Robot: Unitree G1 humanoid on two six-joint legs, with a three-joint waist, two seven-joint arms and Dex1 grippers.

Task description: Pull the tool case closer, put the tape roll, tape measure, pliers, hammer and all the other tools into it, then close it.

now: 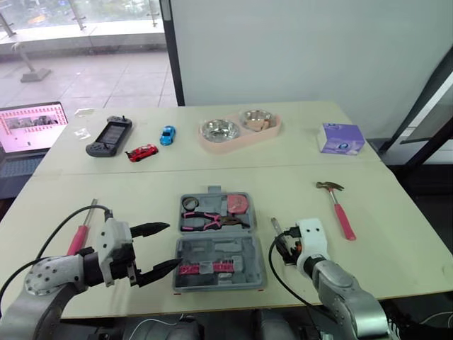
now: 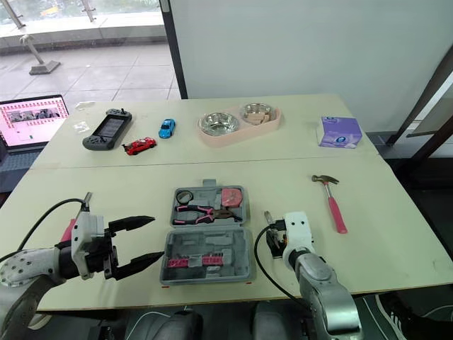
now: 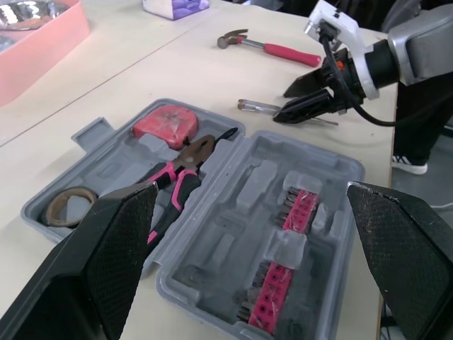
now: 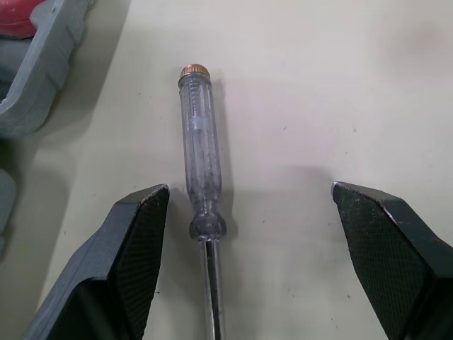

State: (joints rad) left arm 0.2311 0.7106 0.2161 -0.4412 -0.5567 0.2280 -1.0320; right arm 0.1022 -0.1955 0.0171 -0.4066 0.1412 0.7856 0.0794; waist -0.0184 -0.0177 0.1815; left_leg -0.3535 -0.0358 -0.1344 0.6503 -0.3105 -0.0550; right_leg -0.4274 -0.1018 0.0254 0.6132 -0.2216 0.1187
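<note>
The red-handled screwdriver [image 1: 79,235] left of the tool case [image 1: 219,283] is partly hidden from me: my left arm covers the near end of its handle, and a black cable crosses its shaft. The clear-handled screwdriver [image 4: 200,180] lies on the table [image 1: 396,241] just right of the case. Its blade runs off the edge of the right wrist view, and from the head the right gripper [image 4: 249,187] covers most of it. That gripper's fingers are spread wide on either side of the handle and grip nothing; the handle lies closer to one finger, with a gap I can see.

The left gripper [image 1: 173,245] sits just left of the case's near half, pointing at it, fingers wide apart and empty. The nearer fingertip does not touch the case corner.

The case lies open and flat, near my edge of the table. Its far half holds the tape roll [image 1: 189,204], the pliers [image 1: 209,221] and the tape measure [image 1: 239,205]; its near half holds two pink bit strips [image 1: 205,267]. The hammer [image 1: 338,207] lies well to the right of the case (head pointing away from me).

Beyond the case, past the table seam, I see a game controller [image 1: 108,136], a red toy car [image 1: 142,152], a blue toy car [image 1: 167,134], a pink double bowl [image 1: 239,129] and a purple tissue box [image 1: 340,138]. Far to the left of the case is a laptop [image 1: 32,127], cut off by the frame edge.
</note>
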